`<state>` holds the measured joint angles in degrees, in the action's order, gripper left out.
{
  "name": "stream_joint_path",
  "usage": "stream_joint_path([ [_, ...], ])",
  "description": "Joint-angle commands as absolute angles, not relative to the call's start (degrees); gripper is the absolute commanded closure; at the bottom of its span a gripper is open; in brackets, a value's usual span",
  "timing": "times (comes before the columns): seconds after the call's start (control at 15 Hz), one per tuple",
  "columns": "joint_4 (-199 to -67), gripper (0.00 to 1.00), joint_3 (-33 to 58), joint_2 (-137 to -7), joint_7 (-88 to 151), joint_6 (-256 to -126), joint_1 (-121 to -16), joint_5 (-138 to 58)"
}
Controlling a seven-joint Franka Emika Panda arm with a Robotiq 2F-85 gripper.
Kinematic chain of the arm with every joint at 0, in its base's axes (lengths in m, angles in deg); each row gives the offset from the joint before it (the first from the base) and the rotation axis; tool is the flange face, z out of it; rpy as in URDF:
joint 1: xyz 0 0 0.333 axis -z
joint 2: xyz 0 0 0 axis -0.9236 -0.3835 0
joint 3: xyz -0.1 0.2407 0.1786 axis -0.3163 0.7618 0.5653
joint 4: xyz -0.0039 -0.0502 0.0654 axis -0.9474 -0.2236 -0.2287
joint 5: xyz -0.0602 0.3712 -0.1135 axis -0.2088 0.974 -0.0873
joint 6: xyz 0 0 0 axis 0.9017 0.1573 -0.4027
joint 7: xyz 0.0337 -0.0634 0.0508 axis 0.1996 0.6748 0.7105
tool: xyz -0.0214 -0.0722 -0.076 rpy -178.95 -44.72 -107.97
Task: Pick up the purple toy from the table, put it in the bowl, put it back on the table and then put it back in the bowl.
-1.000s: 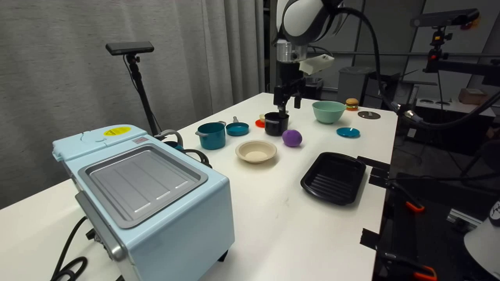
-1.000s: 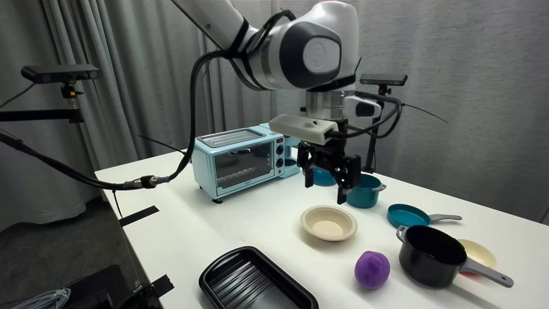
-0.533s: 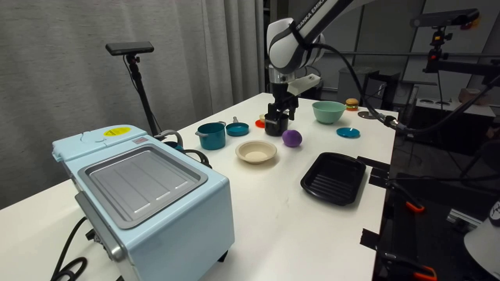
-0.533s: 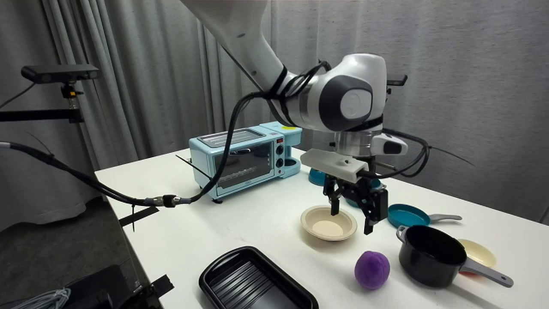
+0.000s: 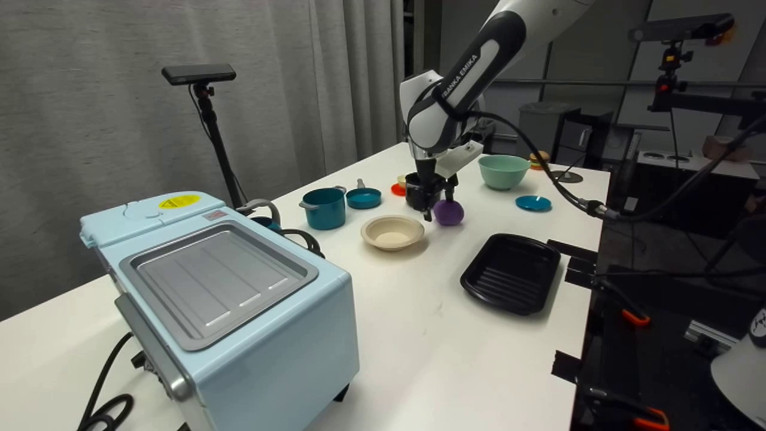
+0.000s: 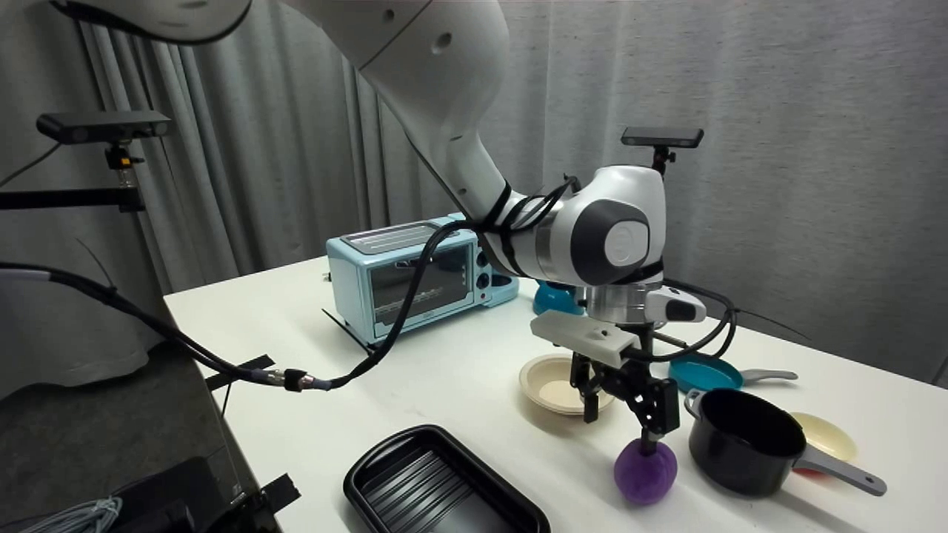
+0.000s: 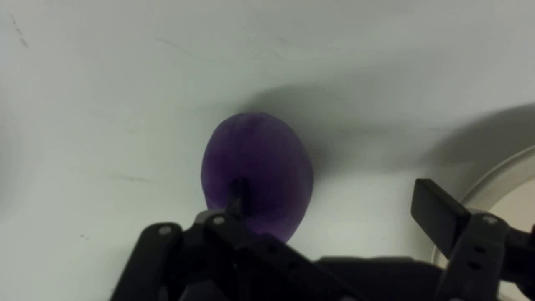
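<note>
Purple toy (image 6: pixel 645 476) lies under one tip of the wide-spread, empty jaws.

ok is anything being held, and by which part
Nothing: the jaws stand open, one at the top of the purple toy, the other clear of it.

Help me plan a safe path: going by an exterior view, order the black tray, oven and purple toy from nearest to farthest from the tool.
1. Purple toy: just below the tool, partly covered by it.
2. Black tray: lower left in that view.
3. Oven: upper left, farther back.
</note>
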<state>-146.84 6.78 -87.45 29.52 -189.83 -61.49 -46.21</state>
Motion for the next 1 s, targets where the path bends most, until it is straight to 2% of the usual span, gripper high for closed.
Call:
stream_joint_path([
  [0.0, -145.5, 0.0, 4.7, -89.1, 26.0, -190.3, -63.1, -48.9],
  [0.6, -147.6, 0.0, 1.9, -89.4, 19.6, -190.7, -64.7, -54.2],
  [0.67, -147.5, 0.06, 1.6, -89.7, 18.9, -190.5, -64.8, -54.6],
  [0.73, -147.5, 0.26, 1.4, -89.8, 18.3, -190.5, -64.9, -54.9],
  [0.93, -147.2, 0.49, 1.0, -89.9, 17.3, -190.4, -64.8, -55.2],
])
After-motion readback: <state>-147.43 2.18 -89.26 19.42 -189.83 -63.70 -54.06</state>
